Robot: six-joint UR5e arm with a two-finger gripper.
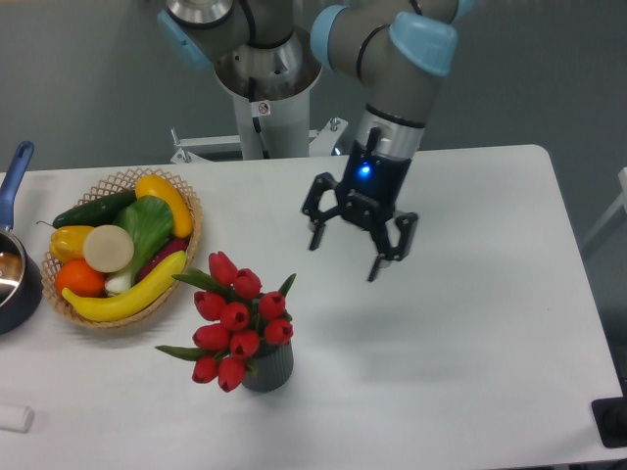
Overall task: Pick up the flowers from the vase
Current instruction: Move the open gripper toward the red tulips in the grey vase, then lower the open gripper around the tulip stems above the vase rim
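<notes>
The flowers (233, 319), a bunch of red tulip buds with dark green leaves, stand in the small dark grey ribbed vase (269, 369) near the table's front, left of centre. My gripper (346, 257) hangs open above the table, up and to the right of the bunch, with nothing between its fingers. A clear gap separates it from the flowers.
A wicker basket (192, 247) of fruit and vegetables sits at the left, just behind the flowers. A dark pot with a blue handle (14, 174) pokes in at the left edge. A small white object (15, 418) lies at the front left corner.
</notes>
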